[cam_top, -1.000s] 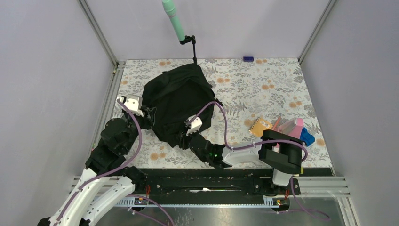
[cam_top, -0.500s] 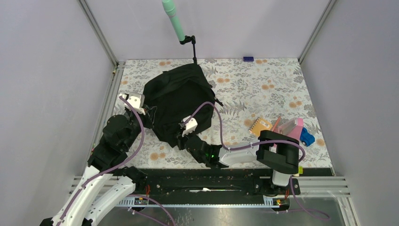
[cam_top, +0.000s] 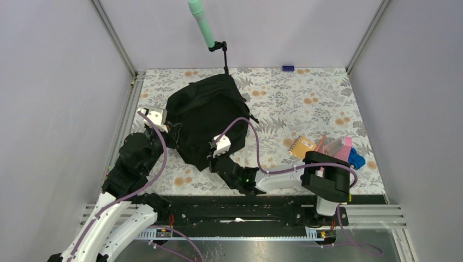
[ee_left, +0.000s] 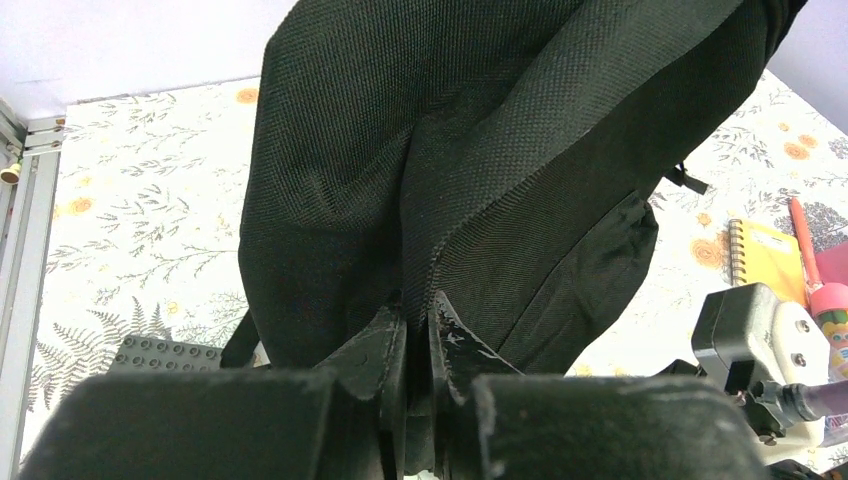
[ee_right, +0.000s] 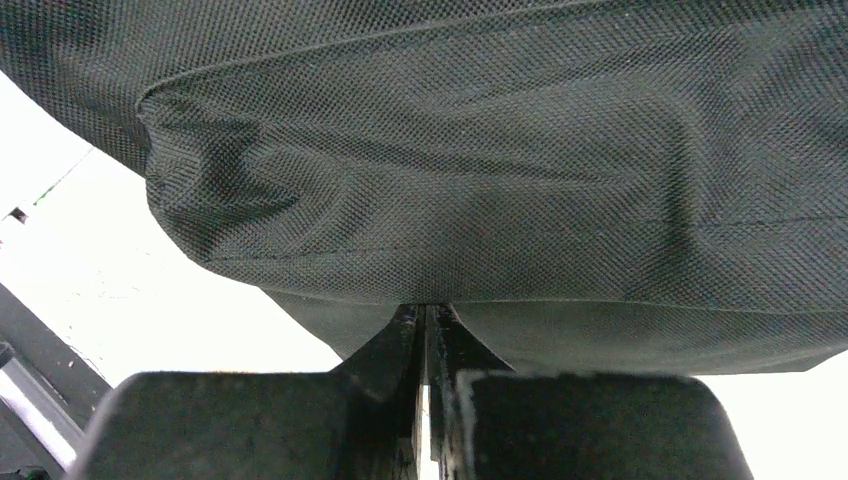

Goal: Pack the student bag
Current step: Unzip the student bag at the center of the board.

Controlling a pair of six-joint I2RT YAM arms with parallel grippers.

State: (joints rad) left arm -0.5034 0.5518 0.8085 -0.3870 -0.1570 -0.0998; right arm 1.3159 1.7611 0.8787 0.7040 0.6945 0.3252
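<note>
**Left end effector (ee_left: pixel 408 335) and right end effector (ee_right: pixel 428 325) clenched at student bag (cam_top: pixel 205 117)**

Pinching a fabric fold on the left; on the right, cannot tell whether gripping cloth. Lying toward the table's (cam_top: pixel 306 93) left edge. Could slip free on a lift, with only thin cloth nipped. Notebook (cam_top: pixel 302 146), pink items (cam_top: pixel 339 146), blue toy (cam_top: pixel 356 158) near right edge, well apart; grey brick (ee_left: pixel 165 352) just beside.

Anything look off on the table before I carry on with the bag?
Nothing is spilled or damaged. The student bag lies slumped with no opening showing; the left gripper and right gripper each pinch its fabric. A grey studded brick lies beside its edge.
</note>
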